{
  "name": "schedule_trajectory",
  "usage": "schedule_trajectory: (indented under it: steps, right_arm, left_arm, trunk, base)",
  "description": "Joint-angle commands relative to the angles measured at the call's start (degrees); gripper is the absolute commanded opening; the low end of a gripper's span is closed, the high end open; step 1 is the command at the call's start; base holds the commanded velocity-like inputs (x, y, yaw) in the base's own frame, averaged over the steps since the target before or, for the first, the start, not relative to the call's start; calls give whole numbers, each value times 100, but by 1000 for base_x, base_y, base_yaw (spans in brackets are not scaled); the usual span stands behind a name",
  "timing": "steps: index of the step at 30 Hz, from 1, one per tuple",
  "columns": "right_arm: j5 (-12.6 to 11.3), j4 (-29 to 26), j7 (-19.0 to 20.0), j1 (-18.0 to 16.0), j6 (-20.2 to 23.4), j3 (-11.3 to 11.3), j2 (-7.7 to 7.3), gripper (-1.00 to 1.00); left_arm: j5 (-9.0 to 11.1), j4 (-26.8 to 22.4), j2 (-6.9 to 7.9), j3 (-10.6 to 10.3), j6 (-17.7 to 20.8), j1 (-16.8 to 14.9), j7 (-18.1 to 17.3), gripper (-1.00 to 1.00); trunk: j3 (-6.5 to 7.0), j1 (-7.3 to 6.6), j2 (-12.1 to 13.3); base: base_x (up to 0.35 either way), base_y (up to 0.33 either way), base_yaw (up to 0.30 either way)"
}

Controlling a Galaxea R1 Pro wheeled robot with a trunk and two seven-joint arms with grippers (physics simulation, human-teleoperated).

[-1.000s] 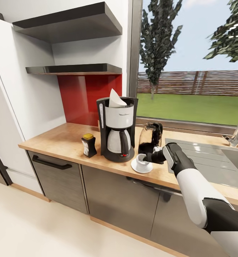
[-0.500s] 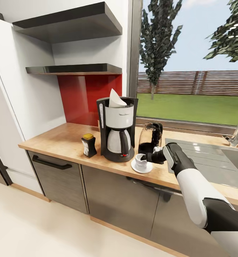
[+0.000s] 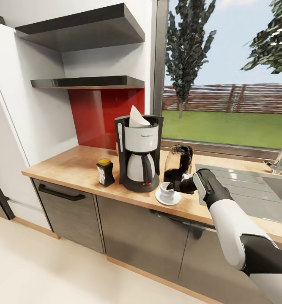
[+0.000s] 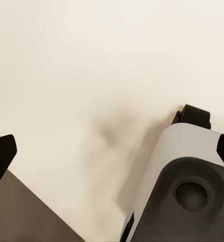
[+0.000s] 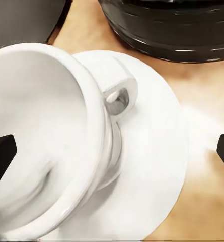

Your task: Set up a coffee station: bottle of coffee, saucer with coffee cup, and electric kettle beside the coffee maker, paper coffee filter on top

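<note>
The black coffee maker (image 3: 137,157) stands on the wood-look kitchen countertop (image 3: 69,166), and the white paper coffee filter (image 3: 137,117) sticks out of its top. Left of it stands the bottle of coffee (image 3: 105,172) with its yellow cap. To its right is the glass electric kettle (image 3: 177,161). In front of the kettle the coffee cup (image 3: 165,188) (image 5: 46,136) rests on the saucer (image 3: 168,198) (image 5: 157,166). My right gripper (image 3: 173,185) (image 5: 112,156) is open at the cup's handle side. My left gripper (image 4: 112,156) is open, facing the pale floor. The kitchen shelf (image 3: 88,81) is bare.
A steel sink (image 3: 259,190) with a tap (image 3: 281,158) lies to the right on the counter. A window (image 3: 225,71) runs behind it. A tall white cabinet side (image 3: 14,105) bounds the counter's left end. Part of my own body (image 4: 182,186) is in the left wrist view.
The cup looks shifted a touch toward the coffee maker on the saucer. The right arm has hardly moved.
</note>
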Motion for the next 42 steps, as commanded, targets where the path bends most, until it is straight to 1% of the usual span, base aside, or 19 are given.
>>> schedule_trajectory:
  steps: [1,14,21,22,24,32,42]
  right_arm:
    - [-9,-4,-6,-4,26,-32,6,100]
    - [-9,-3,-6,-4,26,-32,4,100]
    - [-9,-4,-6,-4,26,-32,3,100]
    - [-9,-3,-6,-4,26,-32,0,100]
    - [-12,-3,-6,-4,26,-32,-1,100]
    - [-9,-4,-6,-4,26,-32,0,100]
    - [-9,-3,-12,-4,26,-32,2,100]
  left_arm:
    - [34,-13,3,-49,40,-1,22,100]
    - [34,-14,2,-48,40,-1,22,100]
    - [34,-19,-2,-54,39,-1,18,100]
    - [28,-19,-65,-56,39,-1,23,100]
    - [26,-19,-98,-57,40,-1,26,100]
    - [25,-20,-114,-57,40,-1,23,100]
    - [25,-20,-114,-57,40,-1,22,100]
  trunk:
    - [19,-23,38]
    - [370,-308,559]
    - [427,-308,559]
    - [428,-308,559]
    - [429,-308,559]
    - [430,-308,559]
    - [452,-308,559]
  base:
    - [0,0,0]
    - [0,0,0]
    - [0,0,0]
    - [-64,-80,0]
    - [-145,-167,0]
    - [-228,-200,6]
    - [-269,-178,247]
